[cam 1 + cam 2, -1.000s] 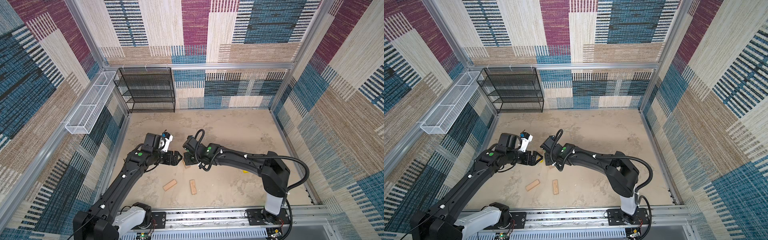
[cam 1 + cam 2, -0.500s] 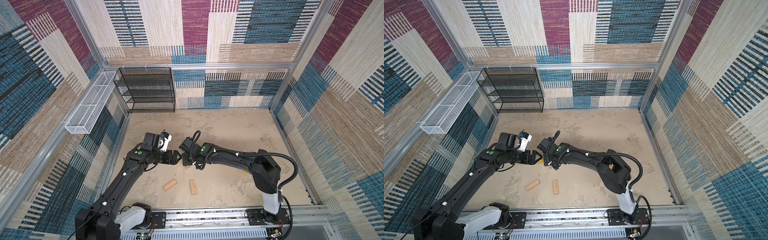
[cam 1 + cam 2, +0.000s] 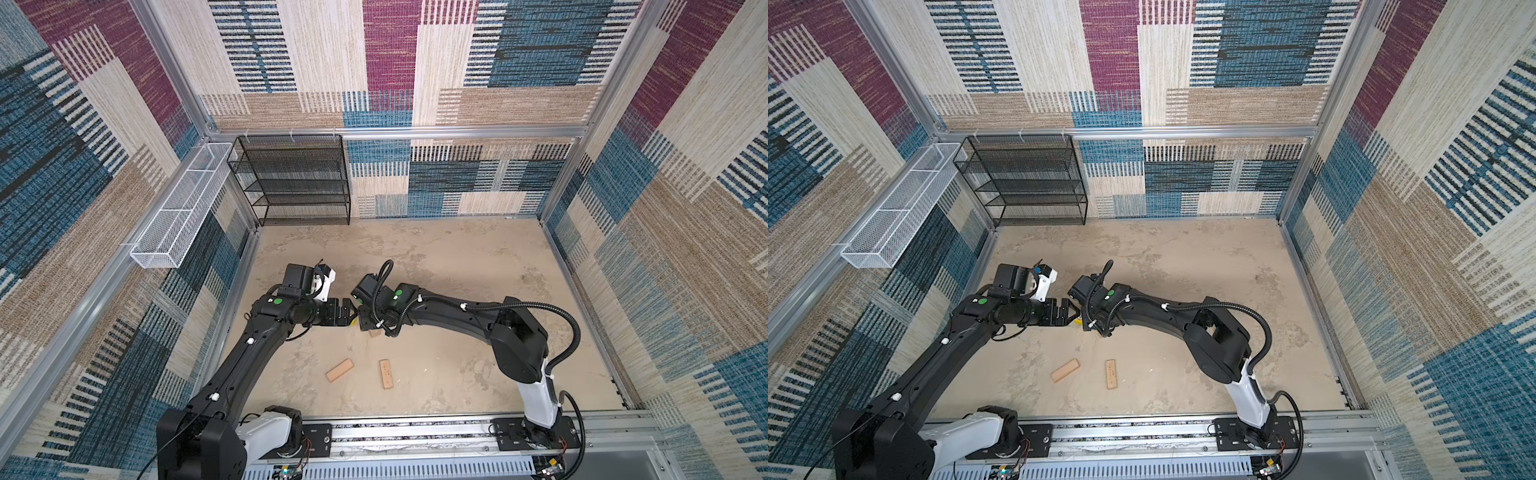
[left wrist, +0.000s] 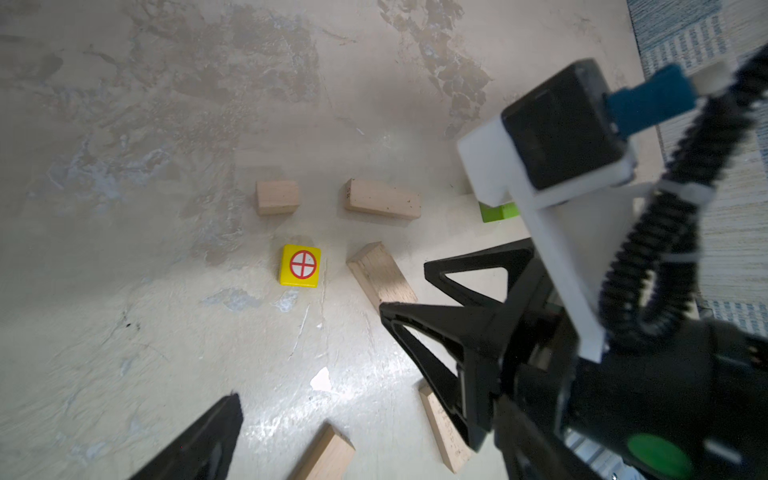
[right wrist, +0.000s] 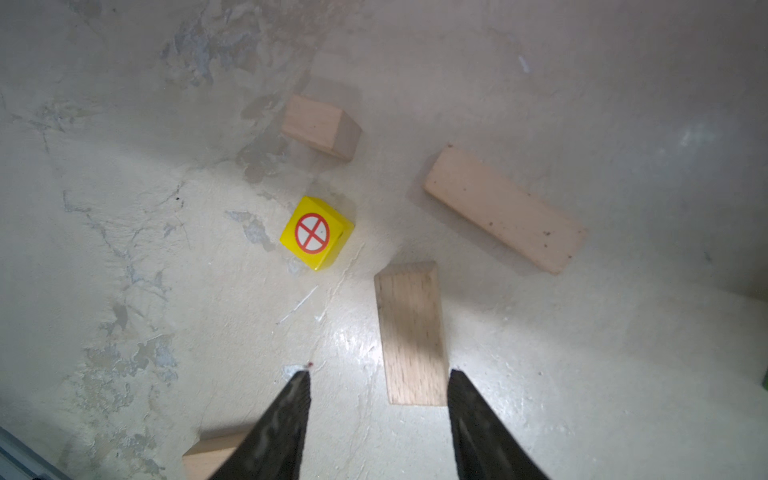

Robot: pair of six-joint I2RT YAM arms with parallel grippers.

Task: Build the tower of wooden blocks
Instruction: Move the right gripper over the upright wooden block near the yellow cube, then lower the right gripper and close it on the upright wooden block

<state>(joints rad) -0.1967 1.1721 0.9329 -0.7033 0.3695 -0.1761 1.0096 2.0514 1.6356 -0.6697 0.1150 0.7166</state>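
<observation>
matt wood brick [image 5: 503, 208], glossy yellow cube [image 5: 316, 232]

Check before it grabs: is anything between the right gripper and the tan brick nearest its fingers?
Nothing visible does. The open right gripper hangs at one end of the tan brick; the yellow cube lies apart, off to one side.

Green oblong block [image 4: 496, 212]: mostly hidden behind right arm [image 4: 557, 137]. Tan brick [image 3: 375, 333], 12 o'clock from loose bricks [image 3: 340, 370]: partly covered.
</observation>
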